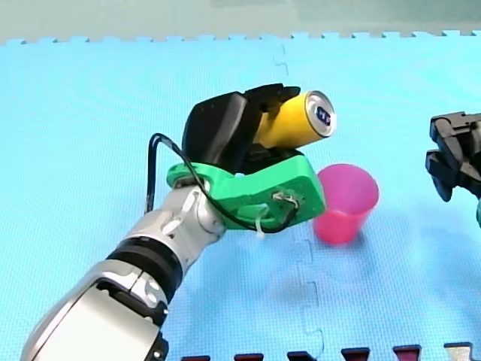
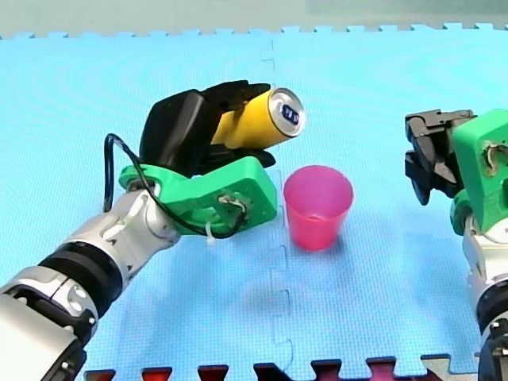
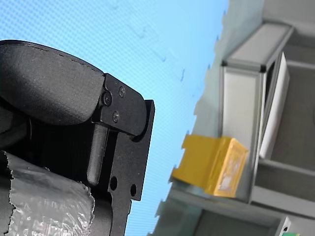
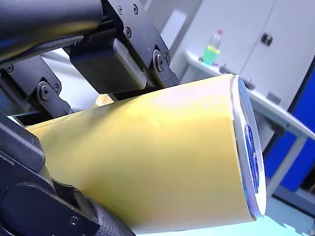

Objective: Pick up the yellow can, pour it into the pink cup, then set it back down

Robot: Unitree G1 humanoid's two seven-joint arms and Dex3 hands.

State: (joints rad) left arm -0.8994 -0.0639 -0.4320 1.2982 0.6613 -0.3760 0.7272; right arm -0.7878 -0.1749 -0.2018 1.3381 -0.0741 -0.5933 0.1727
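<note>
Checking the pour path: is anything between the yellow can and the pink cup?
Nothing visible. The left hand holds the yellow can tilted, its top toward the pink cup. The right hand is off to the cup's other side, holding nothing.

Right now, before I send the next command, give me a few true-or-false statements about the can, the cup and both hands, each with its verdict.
1. The left hand holds the yellow can up off the blue mat. True.
2. The can is upright. False: it is tipped almost onto its side, with its top end pointing toward the pink cup.
3. The pink cup stands upright on the mat, mouth up. True.
4. The right hand grips the pink cup. False: it holds nothing and is off to the cup's right, apart from it.
</note>
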